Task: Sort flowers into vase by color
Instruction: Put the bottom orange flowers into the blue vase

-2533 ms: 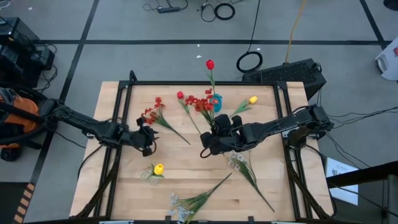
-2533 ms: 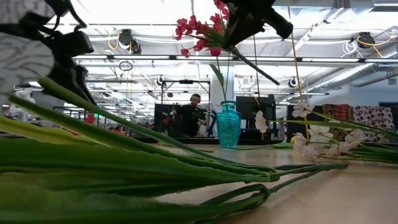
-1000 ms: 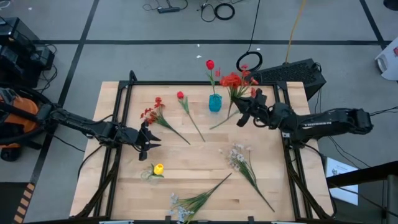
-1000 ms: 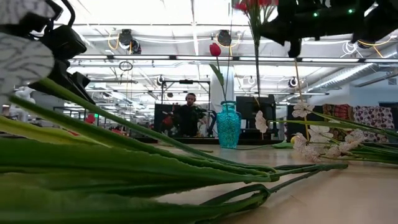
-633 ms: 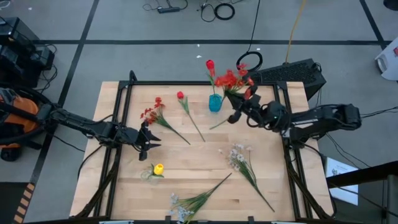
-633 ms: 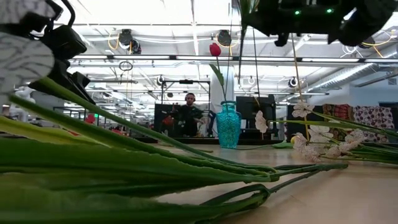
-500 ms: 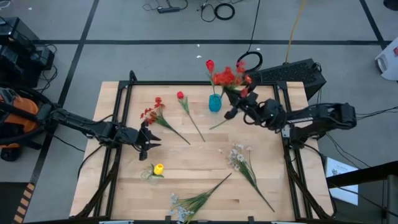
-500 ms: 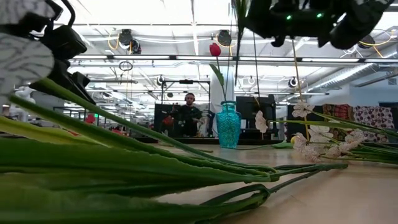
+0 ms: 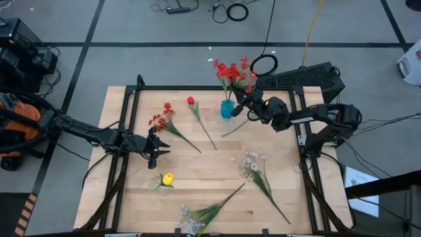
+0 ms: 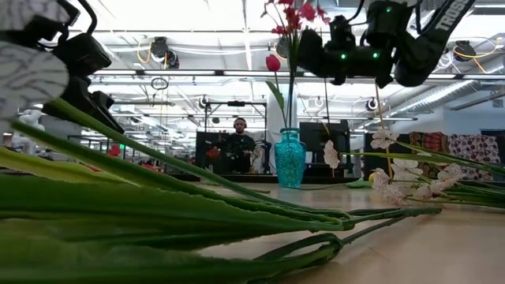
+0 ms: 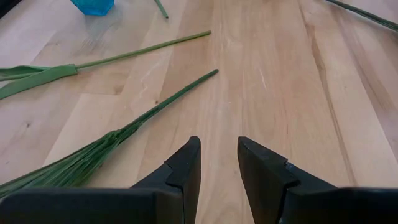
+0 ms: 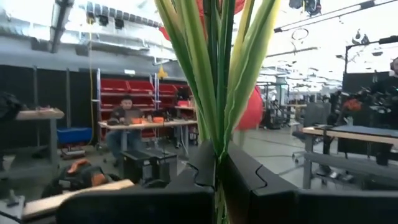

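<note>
Teal vase (image 9: 227, 109) holds 1 red bud (image 10: 272, 63); right fingers (image 12: 239, 177) clamp red spray (image 9: 233, 72).

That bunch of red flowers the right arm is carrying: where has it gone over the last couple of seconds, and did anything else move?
The right hand, shut on the red spray, carried it from mid-table out toward the far right edge, then back left until it hangs upright over the blue vase, which already holds a red bud. The left hand, open, drifted only slightly. The flowers lying on the table stayed put.
</note>
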Controlling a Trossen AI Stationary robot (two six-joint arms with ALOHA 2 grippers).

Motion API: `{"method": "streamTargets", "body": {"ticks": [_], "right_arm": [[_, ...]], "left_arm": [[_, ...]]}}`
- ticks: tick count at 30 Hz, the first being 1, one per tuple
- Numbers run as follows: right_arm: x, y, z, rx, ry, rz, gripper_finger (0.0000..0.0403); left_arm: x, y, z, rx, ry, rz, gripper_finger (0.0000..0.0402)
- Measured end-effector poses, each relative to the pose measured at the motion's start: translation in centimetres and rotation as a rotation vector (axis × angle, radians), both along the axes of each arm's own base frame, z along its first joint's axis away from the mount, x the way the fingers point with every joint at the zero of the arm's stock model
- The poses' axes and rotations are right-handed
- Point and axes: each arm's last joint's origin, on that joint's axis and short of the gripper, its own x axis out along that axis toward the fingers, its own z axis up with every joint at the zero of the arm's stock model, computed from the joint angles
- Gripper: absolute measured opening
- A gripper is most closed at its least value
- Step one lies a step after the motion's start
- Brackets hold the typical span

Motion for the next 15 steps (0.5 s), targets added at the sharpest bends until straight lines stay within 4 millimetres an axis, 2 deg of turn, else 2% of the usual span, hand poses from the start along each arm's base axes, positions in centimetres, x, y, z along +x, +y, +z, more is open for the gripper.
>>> {"method": "streamTargets", "body": {"ticks": [7,12,15], "right_arm": [[0.6,-0.5,-1.8,0.036,0.069,-0.005,0.0004],[1.1,-0.7,-3.5,0.073,0.163,-0.007,0.0021],[1.1,-0.8,-3.7,0.072,0.183,-0.009,0.0032]], "left_arm": [[0.0,0.0,0.0,0.000,0.000,0.000,0.0112],[0.0,0.0,0.0,-0.002,0.000,0.002,0.0112],[0.0,0.0,0.0,-0.003,0.000,0.002,0.0112]]}}
